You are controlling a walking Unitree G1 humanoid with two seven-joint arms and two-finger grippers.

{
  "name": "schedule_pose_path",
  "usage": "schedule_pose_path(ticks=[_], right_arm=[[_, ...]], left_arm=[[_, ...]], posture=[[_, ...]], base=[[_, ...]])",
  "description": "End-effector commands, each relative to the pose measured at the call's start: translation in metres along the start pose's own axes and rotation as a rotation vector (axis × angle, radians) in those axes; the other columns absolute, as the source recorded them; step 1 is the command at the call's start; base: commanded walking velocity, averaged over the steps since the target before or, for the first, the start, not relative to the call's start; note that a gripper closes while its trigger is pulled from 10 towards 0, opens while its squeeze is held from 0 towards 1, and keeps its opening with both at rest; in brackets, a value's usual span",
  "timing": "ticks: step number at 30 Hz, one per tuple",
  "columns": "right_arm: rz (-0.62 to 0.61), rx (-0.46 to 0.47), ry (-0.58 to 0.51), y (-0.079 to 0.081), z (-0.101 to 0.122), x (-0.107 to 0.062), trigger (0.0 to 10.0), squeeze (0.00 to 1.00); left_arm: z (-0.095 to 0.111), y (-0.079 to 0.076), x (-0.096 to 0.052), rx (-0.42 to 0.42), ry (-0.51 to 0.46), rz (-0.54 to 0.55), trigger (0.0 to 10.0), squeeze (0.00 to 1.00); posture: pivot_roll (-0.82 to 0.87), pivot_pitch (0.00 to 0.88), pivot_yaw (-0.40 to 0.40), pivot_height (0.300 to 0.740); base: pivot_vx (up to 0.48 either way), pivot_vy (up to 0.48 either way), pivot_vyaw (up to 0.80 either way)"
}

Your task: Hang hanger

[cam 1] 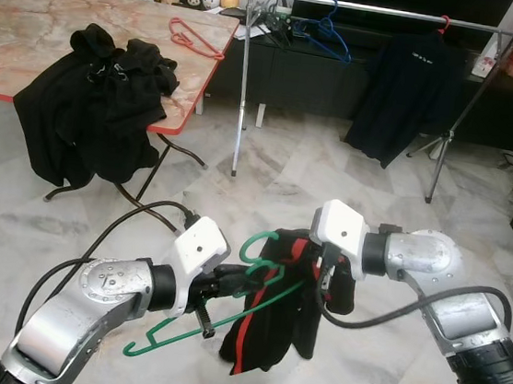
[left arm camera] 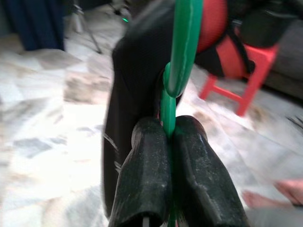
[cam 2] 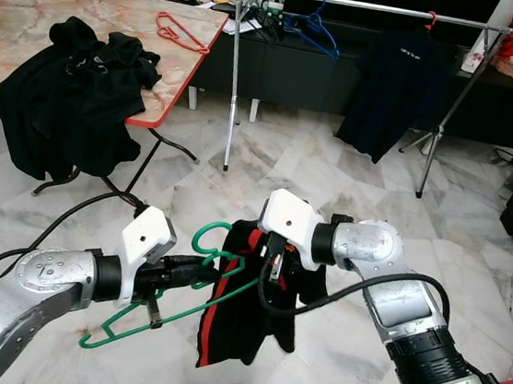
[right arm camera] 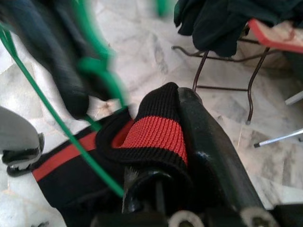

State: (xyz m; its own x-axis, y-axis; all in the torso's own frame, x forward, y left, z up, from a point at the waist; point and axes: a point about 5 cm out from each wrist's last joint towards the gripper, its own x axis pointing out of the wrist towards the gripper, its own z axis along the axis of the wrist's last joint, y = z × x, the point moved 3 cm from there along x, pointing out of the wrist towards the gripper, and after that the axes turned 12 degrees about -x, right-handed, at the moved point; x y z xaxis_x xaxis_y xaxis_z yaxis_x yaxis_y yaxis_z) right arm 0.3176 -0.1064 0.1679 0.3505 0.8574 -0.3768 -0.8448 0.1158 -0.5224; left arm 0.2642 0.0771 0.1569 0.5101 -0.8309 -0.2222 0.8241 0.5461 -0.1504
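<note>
l gripper (left arm camera: 168, 142) clamped on green hanger (cam 1: 254, 296), r gripper (right arm camera: 165, 156) pinching black-red garment (cam 1: 269, 328)

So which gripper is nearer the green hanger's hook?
Left. The left gripper is shut on the green hanger just below its hook; the right gripper holds the black-and-red garment beside it.

Two silver robot arms with black joints

Each arm has a white box at the wrist, a thick black cable along it, and a gripper of two long black fingers (left arm camera: 189, 175).
</note>
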Motion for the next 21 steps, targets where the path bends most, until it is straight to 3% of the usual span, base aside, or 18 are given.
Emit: schedule_pose_path(ticks=[1,4,7,10,14,21], right_arm=[[-0.038,0.01,-0.017,-0.003,0.003,-0.001,10.0,0.0],[-0.141,0.025,0.006,-0.012,-0.002,-0.001,10.0,0.0],[-0.284,0.105,0.009,-0.027,-0.004,-0.001,10.0,0.0],[-0.408,0.212,-0.056,-0.036,0.004,-0.001,10.0,0.0],[-0.485,0.322,-0.109,-0.038,0.008,0.002,10.0,0.0],[-0.519,0.387,-0.123,-0.034,0.008,0.004,10.0,0.0]], left_arm=[[0.023,0.011,-0.002,0.072,-0.098,0.081,10.0,0.0],[0.029,0.017,-0.001,0.06,-0.145,0.134,10.0,0.0],[0.034,0.019,0.003,0.031,-0.193,0.168,10.0,0.0],[0.038,0.014,0.011,0.006,-0.237,0.167,10.0,0.0],[0.04,0.01,0.018,-0.014,-0.273,0.171,10.0,0.0],[0.042,0.009,0.023,-0.036,-0.299,0.176,10.0,0.0]], posture=[[0.02,0.012,-0.077,0.716],[0.02,0.012,-0.077,0.716],[0.02,0.012,-0.077,0.716],[0.02,0.018,-0.08,0.716],[0.01,0.019,-0.08,0.716],[0.02,0.021,-0.081,0.716]], base=[[0.0,0.0,0.0],[0.0,0.0,0.0],[0.0,0.0,0.0],[0.0,0.0,0.0],[0.0,0.0,0.0],[0.0,0.0,0.0]])
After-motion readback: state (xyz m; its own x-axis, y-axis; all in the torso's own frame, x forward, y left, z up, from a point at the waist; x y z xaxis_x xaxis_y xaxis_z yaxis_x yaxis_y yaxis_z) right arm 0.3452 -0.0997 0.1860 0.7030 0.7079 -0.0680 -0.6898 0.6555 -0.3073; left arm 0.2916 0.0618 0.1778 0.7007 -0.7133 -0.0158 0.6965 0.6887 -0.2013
